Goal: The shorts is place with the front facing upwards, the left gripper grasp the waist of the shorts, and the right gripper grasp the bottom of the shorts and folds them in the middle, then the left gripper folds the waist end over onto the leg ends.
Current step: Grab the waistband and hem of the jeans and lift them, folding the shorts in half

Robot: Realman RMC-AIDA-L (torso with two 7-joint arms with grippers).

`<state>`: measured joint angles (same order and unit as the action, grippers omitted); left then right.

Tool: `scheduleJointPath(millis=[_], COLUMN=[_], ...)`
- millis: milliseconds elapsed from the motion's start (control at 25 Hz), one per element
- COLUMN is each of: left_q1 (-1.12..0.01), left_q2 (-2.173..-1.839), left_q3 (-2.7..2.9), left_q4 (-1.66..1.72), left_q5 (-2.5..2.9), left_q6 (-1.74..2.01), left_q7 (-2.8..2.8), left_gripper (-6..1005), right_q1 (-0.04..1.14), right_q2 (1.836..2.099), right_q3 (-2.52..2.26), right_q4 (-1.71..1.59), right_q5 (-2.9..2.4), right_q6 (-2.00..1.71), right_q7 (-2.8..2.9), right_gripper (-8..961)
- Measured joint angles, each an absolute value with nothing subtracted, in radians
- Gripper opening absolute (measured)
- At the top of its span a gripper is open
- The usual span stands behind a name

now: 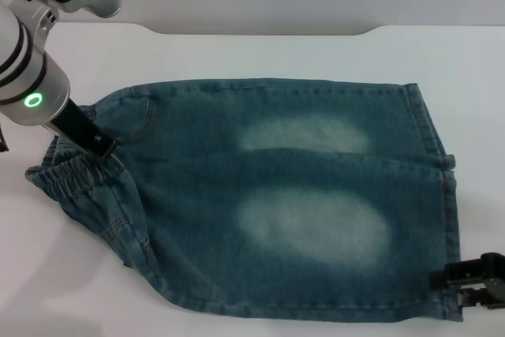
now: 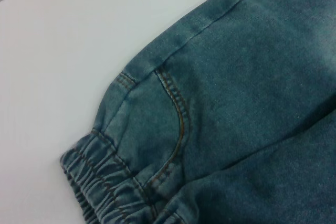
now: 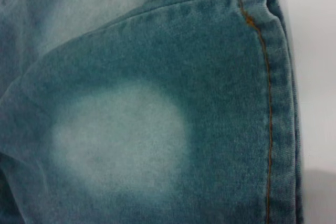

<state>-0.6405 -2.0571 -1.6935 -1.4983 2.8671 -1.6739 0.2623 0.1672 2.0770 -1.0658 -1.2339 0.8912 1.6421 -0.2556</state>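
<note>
Reaching down at the ruched elastic waist, the left gripper has its black claw tip touching the denim where the waistband meets the hip; whether the prongs are apart or already pinched on cloth cannot be told. The right gripper sits at the near corner of the leg hems, just at the edge of the cloth, and its prongs are apart.

Outward from the claws lie the shorts, spread on the white table, waist bunched towards the robot's left, legs flat towards its right. The left wrist view shows a curved, orange-stitched pocket seam just beside the gathered band. The right wrist view shows the single-stitched hem running along the cloth's edge.

By my judgement this is the opening step: the left claw is at the waist, closed on it or not, the right is opening at the hem, and no fold has been made, since the two legs lie side by side. The next move calls for each claw to be closed firmly on its edge, taking the full thickness of cloth, and then for both to lift and carry one side over the other together, so the crease runs straight along the middle.

Counted: one pair of shorts, two legs, two pale bleached ovals, one pocket seam in view, one waistband, and two grippers.
</note>
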Motion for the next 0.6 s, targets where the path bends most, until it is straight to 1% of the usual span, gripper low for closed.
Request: scheduleJointPath(millis=[40, 600], left_q1=[-0.641, -0.644], left_q2=[-2.057, -2.059], left_q3=[-1.694, -1.691], left_q4=[-1.498, -1.496], left_q5=[2.867, 2.867], left_q6=[-1.674, -1.675], left_q7=[0.262, 0.262], left_gripper=[33, 33], right_q1=[0.169, 0.173], right_q2=[2.077, 2.075], right_q3=[-1.066, -1.060], right_q4=[-1.235, -1.266], right_q5=[0.891, 0.931], right_q6=[1.642, 1.655], right_q7=[-0.256, -0.250], right_gripper=[642, 638])
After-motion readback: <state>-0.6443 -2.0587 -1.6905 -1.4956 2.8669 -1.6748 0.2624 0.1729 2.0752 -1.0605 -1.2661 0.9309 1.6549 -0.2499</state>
